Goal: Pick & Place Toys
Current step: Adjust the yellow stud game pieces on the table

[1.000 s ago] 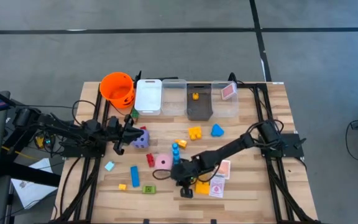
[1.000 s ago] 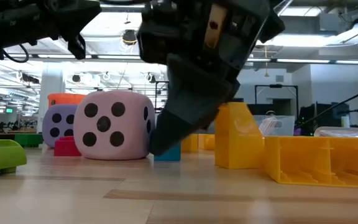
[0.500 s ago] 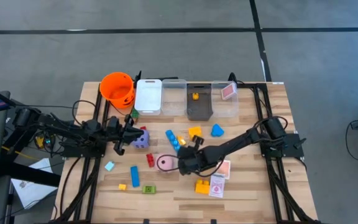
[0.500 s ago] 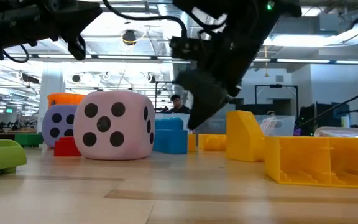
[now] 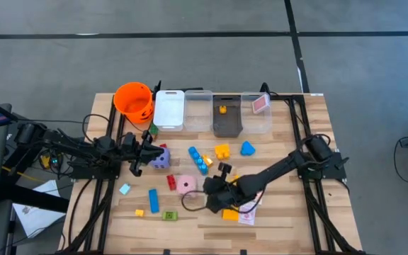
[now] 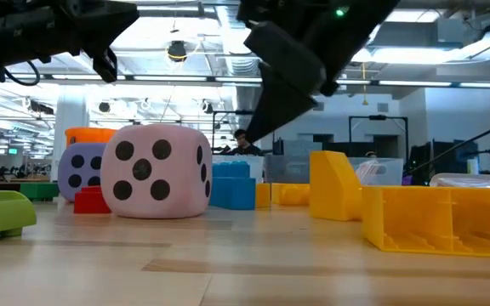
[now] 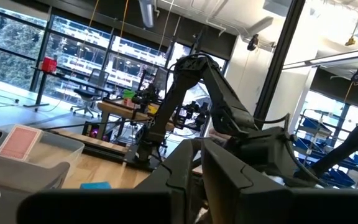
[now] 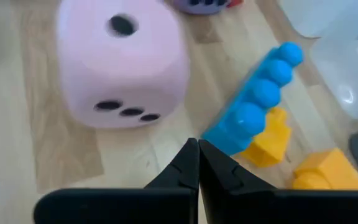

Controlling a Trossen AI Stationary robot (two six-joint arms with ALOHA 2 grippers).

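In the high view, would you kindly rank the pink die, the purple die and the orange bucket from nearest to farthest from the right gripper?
Measured from the right gripper, shut above the table's front middle:
1. Pink die, just beside it, toward the left arm's side.
2. Purple die, farther toward the left and back, next to the left gripper.
3. Orange bucket, at the back left corner.

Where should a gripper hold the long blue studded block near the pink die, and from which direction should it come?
Probably across the two long flat sides of the long blue block, near its middle, coming straight down from above. It lies flat on the table, studs in one row, so the narrow width likely suits the jaws. The pink die is apart.
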